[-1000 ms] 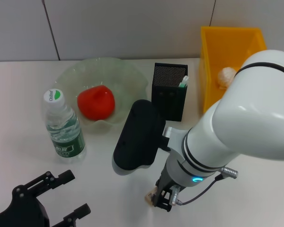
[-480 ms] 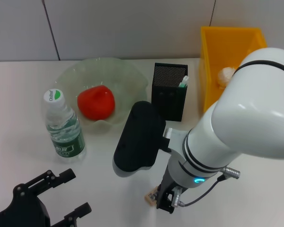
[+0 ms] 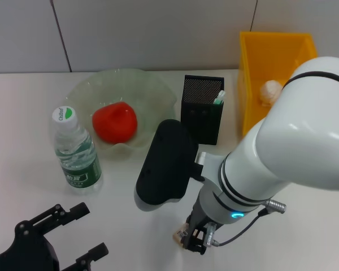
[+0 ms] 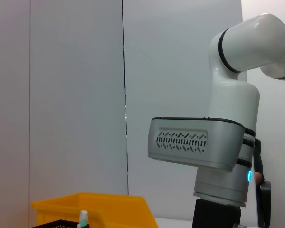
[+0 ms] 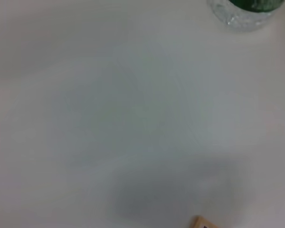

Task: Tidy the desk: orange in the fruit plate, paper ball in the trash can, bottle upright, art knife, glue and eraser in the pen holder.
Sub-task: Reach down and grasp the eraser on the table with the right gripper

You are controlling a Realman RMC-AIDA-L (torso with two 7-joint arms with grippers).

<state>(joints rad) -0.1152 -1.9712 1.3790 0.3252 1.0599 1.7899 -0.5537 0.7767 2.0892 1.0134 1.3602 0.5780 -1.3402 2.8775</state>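
Fingers of the right gripper (image 3: 193,239) reach down around the small tan eraser (image 3: 181,233) on the table's near edge, seemingly to grasp it, though their closure cannot be told, while the left gripper (image 3: 73,232) rests spread apart, idle.

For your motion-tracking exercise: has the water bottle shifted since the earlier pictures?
No. The water bottle stands upright in the same spot beside the glass plate.

Our right gripper (image 3: 193,240) mostly hides the eraser (image 3: 180,234); our left gripper (image 3: 56,240) is cut off at the near edge.
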